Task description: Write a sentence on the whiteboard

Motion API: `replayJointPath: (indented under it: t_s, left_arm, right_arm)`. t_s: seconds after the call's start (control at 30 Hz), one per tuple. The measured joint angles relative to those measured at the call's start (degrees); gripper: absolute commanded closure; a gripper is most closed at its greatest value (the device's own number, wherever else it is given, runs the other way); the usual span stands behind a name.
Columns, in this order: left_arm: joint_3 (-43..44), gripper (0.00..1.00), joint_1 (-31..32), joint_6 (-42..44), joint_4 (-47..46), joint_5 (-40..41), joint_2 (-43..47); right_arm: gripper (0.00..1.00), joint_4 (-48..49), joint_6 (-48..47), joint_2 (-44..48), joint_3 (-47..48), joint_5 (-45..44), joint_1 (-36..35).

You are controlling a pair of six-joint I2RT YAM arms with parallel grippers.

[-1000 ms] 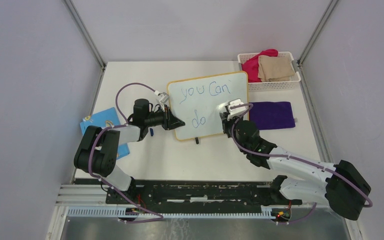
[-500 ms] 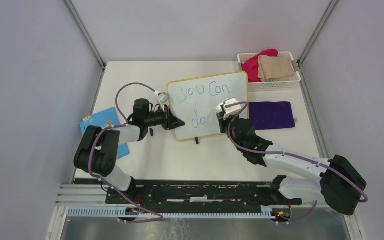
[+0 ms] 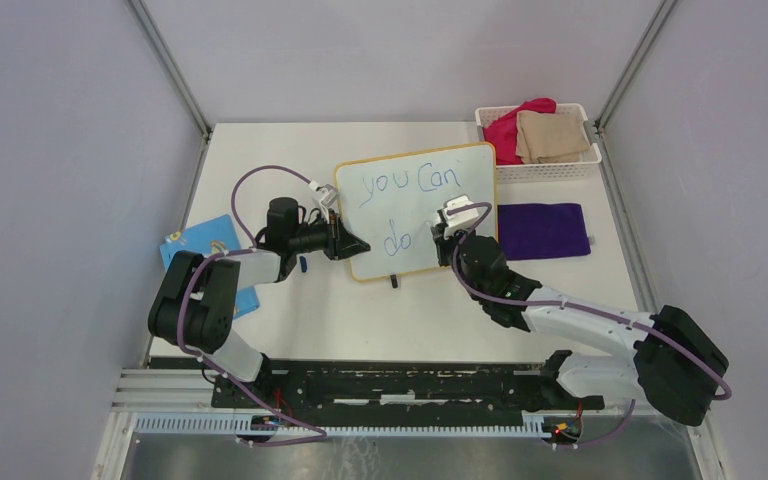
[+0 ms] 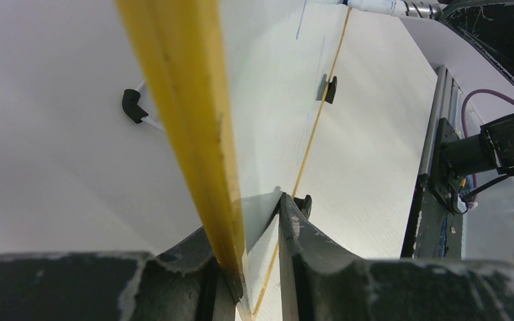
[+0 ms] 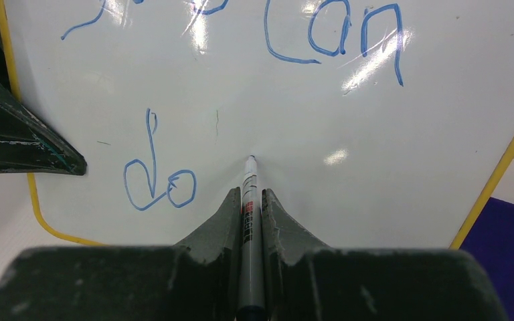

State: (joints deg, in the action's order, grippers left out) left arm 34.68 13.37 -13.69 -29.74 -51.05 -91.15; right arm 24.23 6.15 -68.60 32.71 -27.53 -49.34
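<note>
Grey walls are closing in a white table [image 3: 290, 320], and at its left side a blue card [image 3: 195, 245] is lying flat, untouched. Next to it the left gripper [image 3: 355, 245] is staying exactly where it was a second ago, its fingers clamping the yellow left rim of the whiteboard [image 3: 410, 215] and steadying it near the middle of the table. The sentence [image 3: 415, 183] is reading "you Can" on the upper line and "do" below, and no stroke has been added over the last second. What is changing is further right: the right gripper [image 5: 249, 195], its fingers pinching a marker [image 5: 249, 175], has been sliding leftward from the board's right edge and is now pointing the tip at the bare white just to the right of "do". The tip is looking as if it is meeting the surface, though I cannot tell for certain. That shift is reading as lining up for the next word, so the writing is mostly done, with the last part of the lower line still missing. Beyond the board a purple cloth [image 3: 543, 230] is lying flat, and a white basket [image 3: 545, 168] of folded cloths is sitting behind it.
</note>
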Motion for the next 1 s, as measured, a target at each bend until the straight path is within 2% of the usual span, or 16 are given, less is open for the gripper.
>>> replayJointPath:
  t_s: [1.0]
  left_arm:
    - [0.22, 0.98, 0.0, 0.02, 0.26, 0.0, -0.09]
  right_arm:
    - [1.0, 1.38, 3.89, 3.85, -8.22, 3.13, -0.04]
